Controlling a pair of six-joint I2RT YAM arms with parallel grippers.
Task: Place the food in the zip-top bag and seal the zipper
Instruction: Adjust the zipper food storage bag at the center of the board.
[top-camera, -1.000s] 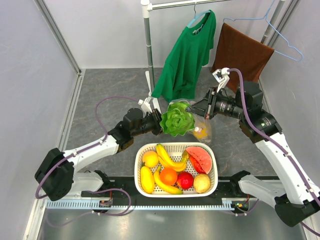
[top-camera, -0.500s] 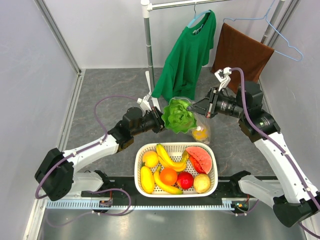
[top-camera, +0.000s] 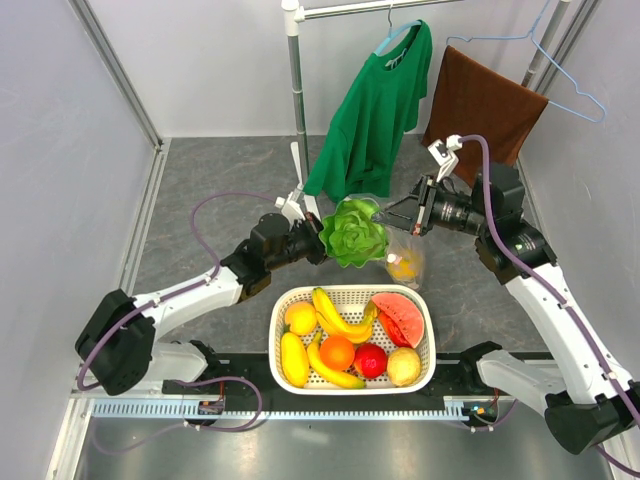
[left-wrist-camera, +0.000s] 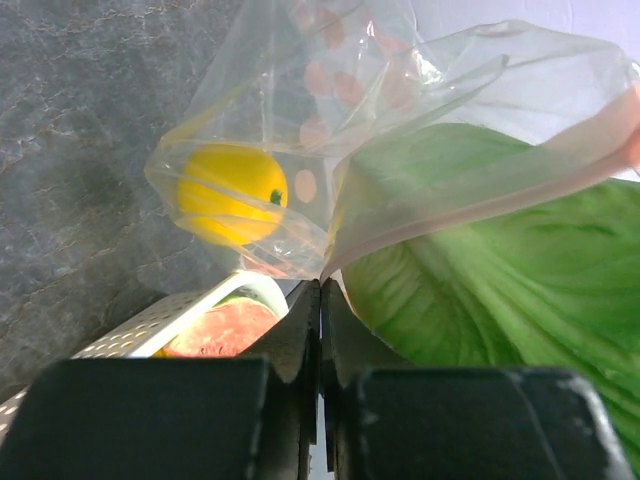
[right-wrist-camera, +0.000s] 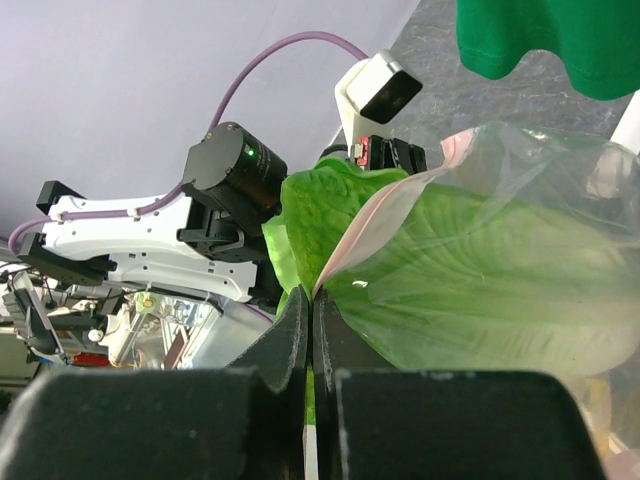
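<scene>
- The zip-top bag (top-camera: 408, 258) is held up above the grey table (top-camera: 200, 180), just beyond the far rim of the white basket (top-camera: 276, 335), and is hung between the two arms.
- The left gripper (left-wrist-camera: 321, 288) is seen with its jaws pressed together, and the left end of the bag's mouth edge is pinched at their tips.
- The right gripper (right-wrist-camera: 311, 298) is likewise clamped tight, and the pinkish zipper (right-wrist-camera: 378, 218) is nipped between its fingers at the right end of the mouth.
- The cabbage (top-camera: 352, 232) is lodged in the mouth of the bag, between the two grippers. Clear film is draped over part of its leaves, and the rest is left showing above the edge.
- A round yellow fruit (left-wrist-camera: 230, 193) is seen low down inside the bag, behind the dotted plastic.
- The orange (top-camera: 337, 352) is found in the basket, at the near middle, beside the bananas (top-camera: 335, 318) and left of the watermelon slice (top-camera: 400, 320).
- The zipper line is parted by the cabbage, so the mouth is not sealed.
</scene>
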